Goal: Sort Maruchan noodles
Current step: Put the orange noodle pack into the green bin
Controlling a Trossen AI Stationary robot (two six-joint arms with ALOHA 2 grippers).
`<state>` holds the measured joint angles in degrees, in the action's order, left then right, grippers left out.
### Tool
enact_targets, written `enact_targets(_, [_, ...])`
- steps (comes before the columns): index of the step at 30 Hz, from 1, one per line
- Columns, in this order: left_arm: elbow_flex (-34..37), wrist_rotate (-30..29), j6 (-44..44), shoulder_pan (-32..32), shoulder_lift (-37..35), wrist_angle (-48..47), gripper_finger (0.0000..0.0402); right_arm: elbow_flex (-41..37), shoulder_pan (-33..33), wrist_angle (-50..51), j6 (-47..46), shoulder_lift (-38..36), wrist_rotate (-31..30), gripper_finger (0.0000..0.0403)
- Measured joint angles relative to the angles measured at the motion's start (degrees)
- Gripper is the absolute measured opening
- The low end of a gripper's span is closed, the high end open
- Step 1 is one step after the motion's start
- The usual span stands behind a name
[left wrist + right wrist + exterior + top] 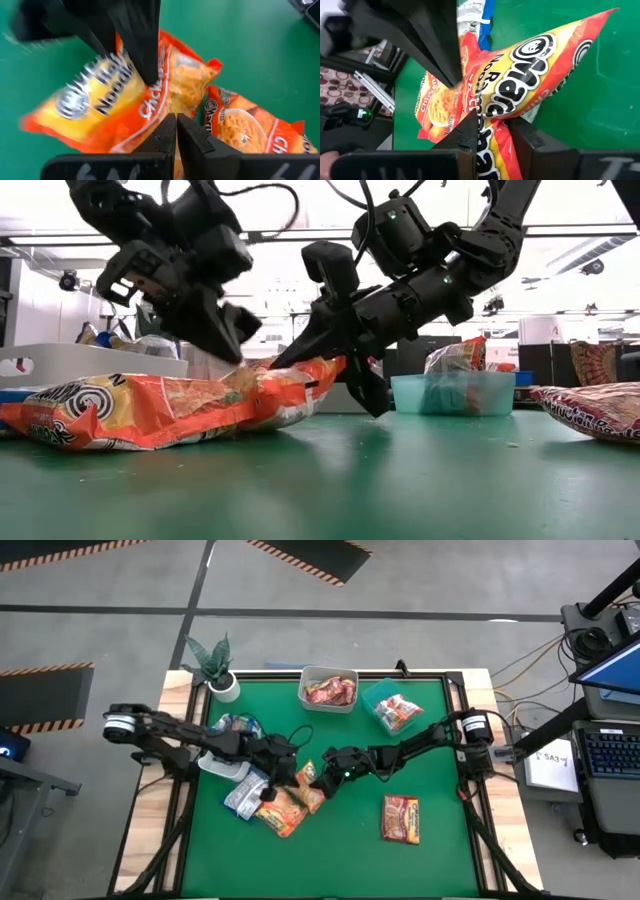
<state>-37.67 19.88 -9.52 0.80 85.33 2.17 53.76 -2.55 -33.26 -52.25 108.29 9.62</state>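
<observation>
The left gripper hangs low over the left-centre of the green tabletop, its fingers pressed together with nothing between them, just above an orange noodle packet lying flat. Beside that packet, toward the left edge, lie a silvery blue-and-white packet and a white tub, with another blue packet behind them near a small potted plant. The right gripper meets the left one at the pile and has its part-open fingers around the end of a second orange packet. Farther back stand a white tub of dark red packets and a teal tub holding another packet. A lone dark red packet lies flat to the right, well apart from the pile.
</observation>
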Motion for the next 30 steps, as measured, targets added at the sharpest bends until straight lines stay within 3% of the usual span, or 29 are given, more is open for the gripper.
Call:
enact_targets(7, [0.00, -0.22, -5.84, 2.66, -12.16, -4.59, 0.0000, -0.02, 2.54, 1.61, 2.99, -2.94, 1.56, 0.0058])
enact_targets(17, [-0.02, -0.54, -13.96, 5.97, -26.63, -4.34, 0.0000, 0.08, 8.98, 21.30, 13.71, -18.31, -2.01, 0.0058])
enact_targets(24, [-0.02, -9.58, -19.53, 8.78, -32.01, -1.51, 0.0000, 0.13, 16.98, 38.72, 19.49, -33.75, -9.22, 0.0058])
enact_targets(30, [-0.02, -14.01, -20.42, 11.39, -32.83, -0.95, 0.0000, 0.20, 27.97, 50.10, 22.86, -42.94, -9.89, 0.0058])
